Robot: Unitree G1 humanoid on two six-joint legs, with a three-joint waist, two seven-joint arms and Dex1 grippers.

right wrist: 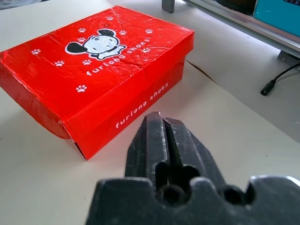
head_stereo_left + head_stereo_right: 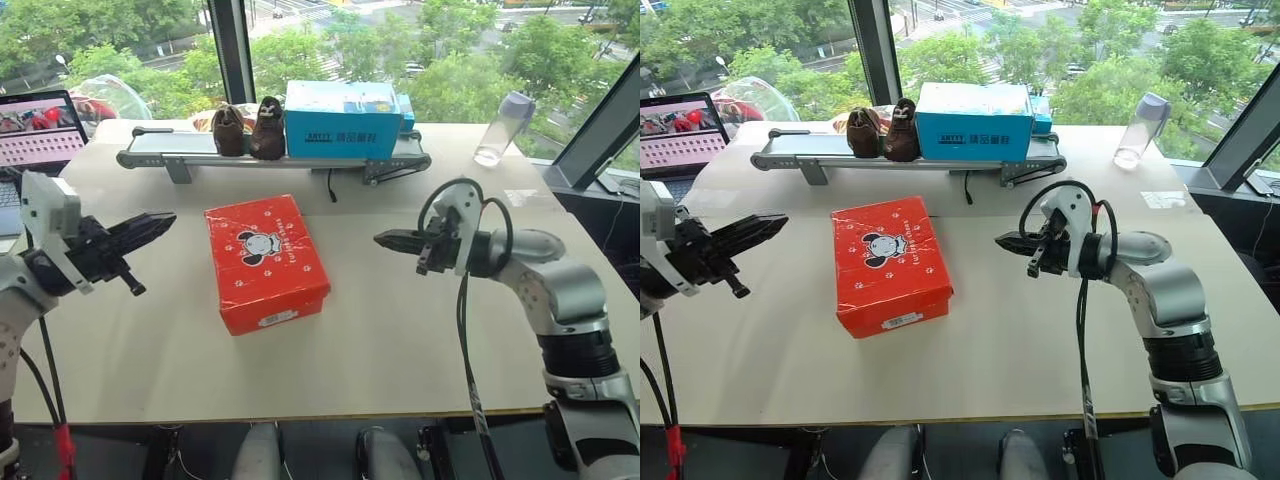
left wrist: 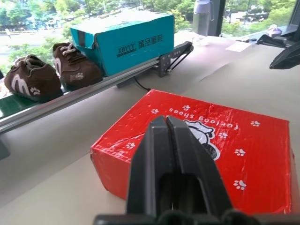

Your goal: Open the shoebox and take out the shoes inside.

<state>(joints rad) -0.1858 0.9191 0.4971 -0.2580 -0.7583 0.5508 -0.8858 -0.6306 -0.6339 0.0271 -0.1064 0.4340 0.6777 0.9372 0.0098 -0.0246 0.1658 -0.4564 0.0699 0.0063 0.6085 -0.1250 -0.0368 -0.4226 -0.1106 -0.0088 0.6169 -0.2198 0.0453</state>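
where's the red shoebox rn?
The red-orange cardboard shoebox sits closed mid-table in the head views, between both grippers, in front of the grey conveyor rail.

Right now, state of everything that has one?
shoebox: lid shut, flat on the table.
left gripper: shut, holding nothing, apart from the box.
right gripper: shut, holding nothing, apart from the box.
blue box: closed, on the conveyor.
brown shoes: upright, beside it.
bottle: upright, capped.
laptop: open, screen lit.

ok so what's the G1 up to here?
Nothing is handled yet. The red shoebox lies closed on the table. The left tool and right tool hover on either side of it, both shut and empty. A brown pair of shoes and a blue box sit on the conveyor behind.
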